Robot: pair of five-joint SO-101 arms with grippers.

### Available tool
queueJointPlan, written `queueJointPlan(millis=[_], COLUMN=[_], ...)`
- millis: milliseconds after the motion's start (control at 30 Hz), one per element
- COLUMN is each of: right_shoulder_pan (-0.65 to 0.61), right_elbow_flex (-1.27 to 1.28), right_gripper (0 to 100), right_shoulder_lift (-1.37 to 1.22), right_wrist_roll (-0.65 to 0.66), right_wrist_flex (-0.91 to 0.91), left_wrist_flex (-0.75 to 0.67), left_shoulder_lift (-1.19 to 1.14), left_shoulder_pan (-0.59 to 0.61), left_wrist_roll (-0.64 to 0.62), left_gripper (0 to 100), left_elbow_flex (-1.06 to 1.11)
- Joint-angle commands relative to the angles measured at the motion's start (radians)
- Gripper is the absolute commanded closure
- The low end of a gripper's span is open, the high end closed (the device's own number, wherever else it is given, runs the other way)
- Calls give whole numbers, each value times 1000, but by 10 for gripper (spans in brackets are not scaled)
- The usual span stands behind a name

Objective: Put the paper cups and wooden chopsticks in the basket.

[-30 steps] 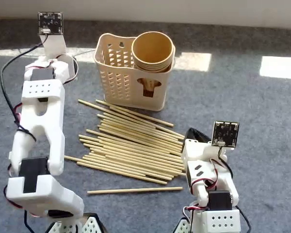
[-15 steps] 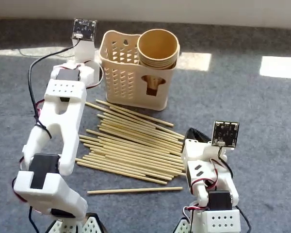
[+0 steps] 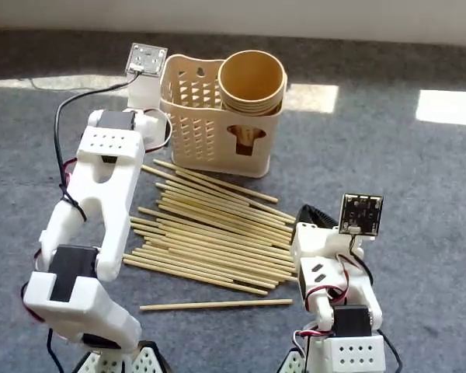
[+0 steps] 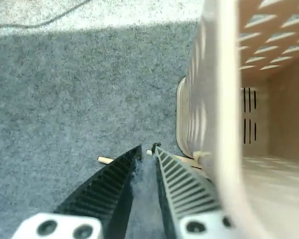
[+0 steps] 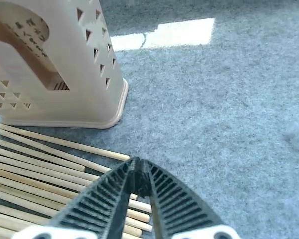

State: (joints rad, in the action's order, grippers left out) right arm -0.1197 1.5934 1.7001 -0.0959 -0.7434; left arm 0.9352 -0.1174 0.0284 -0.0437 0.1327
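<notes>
Cups: a stack of paper cups [image 3: 251,78] stands nested inside the basket [image 3: 190,128], at its right end; this half of the job looks done.
Chopsticks: the wooden chopsticks [image 3: 210,233] lie in a loose heap on the grey carpet [image 3: 404,194] in front of the basket, between the two arms. One stray stick [image 3: 216,305] lies apart, nearer the arm bases.
Progress: no stick can be seen inside the basket, so by my reading the whole heap is left to move.
Left arm: the left arm [image 3: 101,179] is stretched forward, with its wrist at the basket's outer left wall.
Left gripper: the left gripper [image 4: 147,149] points down at the carpet just beside that wall. Its fingers are a narrow gap apart with nothing between them, and a chopstick end shows just past the tips.
Right arm: the right arm [image 3: 334,272] is folded low near its base, beside the heap's right edge.
Right gripper: the right gripper [image 5: 137,162] has its tips touching and holds nothing. It sits above the stick ends, facing the basket's corner.
</notes>
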Motion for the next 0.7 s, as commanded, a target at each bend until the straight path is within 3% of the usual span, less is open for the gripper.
queueJointPlan(millis=[0, 433, 667], right_shoulder_pan=[7, 7, 7], right_elbow_flex=[-5, -5, -10], right_gripper=[992, 992, 992], right_shoulder_lift=[7, 7, -1], right_wrist_roll=[12, 12, 12], right_wrist_flex=[24, 24, 18], left_wrist_flex=[52, 328, 322], left_shoulder_lift=[124, 312, 315], left_shoulder_pan=[45, 229, 288], left_wrist_roll=[-6, -3, 35], left_gripper=[947, 948, 995], left_elbow_flex=[-8, 7, 159])
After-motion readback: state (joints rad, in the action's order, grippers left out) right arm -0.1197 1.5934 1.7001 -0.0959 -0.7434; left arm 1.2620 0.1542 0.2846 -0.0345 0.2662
